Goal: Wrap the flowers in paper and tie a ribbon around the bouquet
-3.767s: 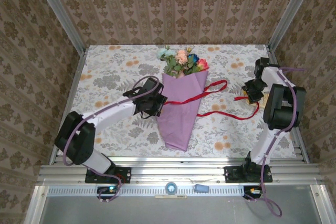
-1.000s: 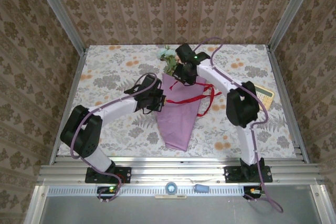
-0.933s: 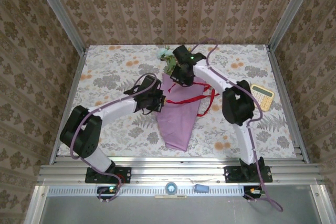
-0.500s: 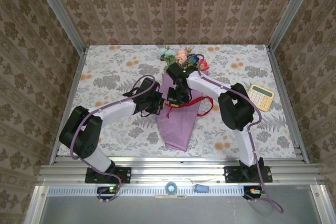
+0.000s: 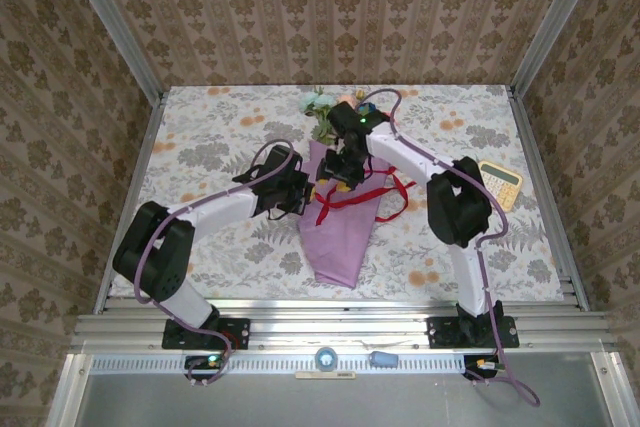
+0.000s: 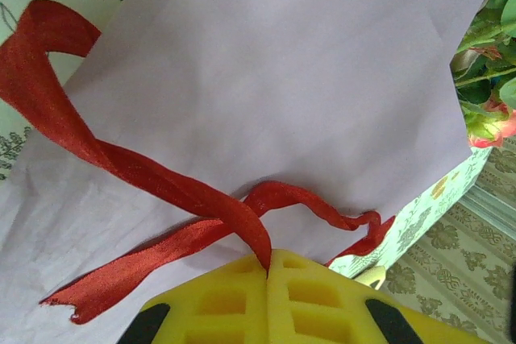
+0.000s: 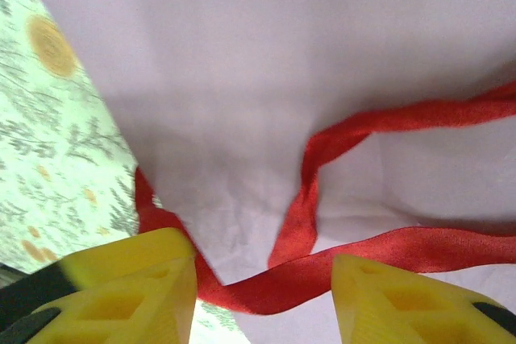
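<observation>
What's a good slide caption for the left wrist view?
Left gripper pinches the red ribbon over the lilac paper cone.

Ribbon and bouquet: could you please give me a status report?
Left pincer shut on ribbon. Right pincer open, astride ribbon. Ribbon crossed over bouquet, not yet tied. Calculator apart, right side.
</observation>
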Robot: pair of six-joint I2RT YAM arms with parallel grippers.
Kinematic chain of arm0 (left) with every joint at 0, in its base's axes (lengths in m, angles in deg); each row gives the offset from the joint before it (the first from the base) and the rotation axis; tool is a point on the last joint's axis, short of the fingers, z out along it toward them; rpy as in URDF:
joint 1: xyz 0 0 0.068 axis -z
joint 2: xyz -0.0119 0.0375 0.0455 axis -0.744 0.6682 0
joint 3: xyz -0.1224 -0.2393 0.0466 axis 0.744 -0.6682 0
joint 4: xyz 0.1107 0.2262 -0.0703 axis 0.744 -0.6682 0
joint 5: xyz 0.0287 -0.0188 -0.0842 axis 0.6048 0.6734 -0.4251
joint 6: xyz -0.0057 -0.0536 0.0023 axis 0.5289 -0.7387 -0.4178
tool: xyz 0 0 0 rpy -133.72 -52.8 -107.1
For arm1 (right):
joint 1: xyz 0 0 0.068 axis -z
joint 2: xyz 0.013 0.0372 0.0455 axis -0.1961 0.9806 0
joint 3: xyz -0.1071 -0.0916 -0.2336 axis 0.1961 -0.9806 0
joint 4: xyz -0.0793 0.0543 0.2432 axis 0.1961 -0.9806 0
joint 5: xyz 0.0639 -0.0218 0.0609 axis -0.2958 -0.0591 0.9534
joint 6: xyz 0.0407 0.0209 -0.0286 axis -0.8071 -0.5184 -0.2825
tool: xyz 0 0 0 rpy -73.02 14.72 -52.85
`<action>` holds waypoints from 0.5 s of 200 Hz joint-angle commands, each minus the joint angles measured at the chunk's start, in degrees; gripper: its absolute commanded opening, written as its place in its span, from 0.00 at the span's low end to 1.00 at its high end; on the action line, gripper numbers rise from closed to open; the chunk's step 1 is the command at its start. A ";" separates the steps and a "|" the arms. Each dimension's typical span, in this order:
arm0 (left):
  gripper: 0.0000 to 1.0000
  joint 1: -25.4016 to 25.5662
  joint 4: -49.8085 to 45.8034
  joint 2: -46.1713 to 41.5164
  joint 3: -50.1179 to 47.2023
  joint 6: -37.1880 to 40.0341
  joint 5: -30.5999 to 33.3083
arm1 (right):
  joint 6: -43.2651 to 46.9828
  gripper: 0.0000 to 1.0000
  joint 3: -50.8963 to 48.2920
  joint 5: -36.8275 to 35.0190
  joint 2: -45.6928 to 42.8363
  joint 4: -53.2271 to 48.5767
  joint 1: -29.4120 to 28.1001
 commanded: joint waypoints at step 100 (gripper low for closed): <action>0.51 -4.68 -9.90 10.50 16.09 30.41 -8.84 | -2.81 0.45 -20.60 -9.42 -16.94 1.71 23.40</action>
